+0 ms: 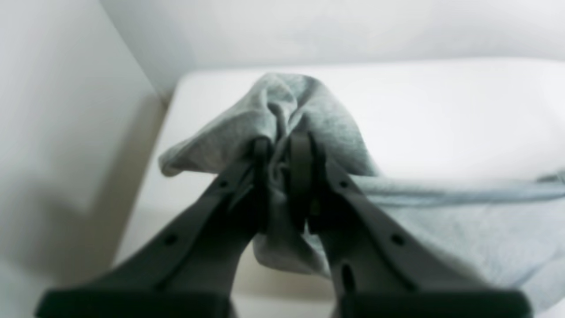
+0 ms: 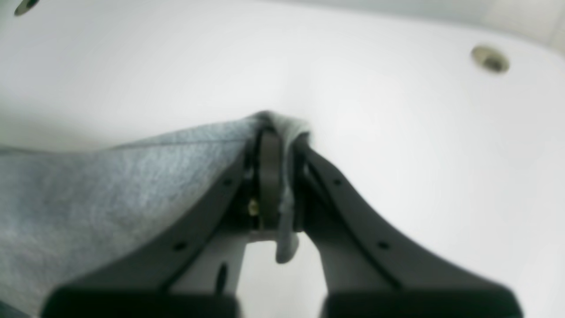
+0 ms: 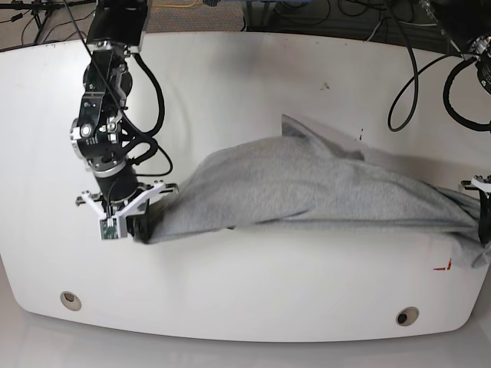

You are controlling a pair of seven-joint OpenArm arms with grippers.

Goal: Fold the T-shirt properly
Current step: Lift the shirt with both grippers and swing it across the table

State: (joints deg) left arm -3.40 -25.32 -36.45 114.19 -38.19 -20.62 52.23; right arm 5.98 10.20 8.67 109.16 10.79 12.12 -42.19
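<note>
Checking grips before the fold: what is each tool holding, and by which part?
Both hold the T-shirt. The left tool pinches a bunched fabric edge at one end, the right tool a fabric edge at the opposite end. Which garment part cannot be told.

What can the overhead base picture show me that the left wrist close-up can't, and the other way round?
Only the base view shows the whole white table, the right gripper clamped on the shirt's far end, and the cloth stretched between both arms. Only the left wrist view shows, close up, the left gripper pinching a bunched fold, with the table's corner beyond. Both show the grey T-shirt held off the table at the left arm's side.
</note>
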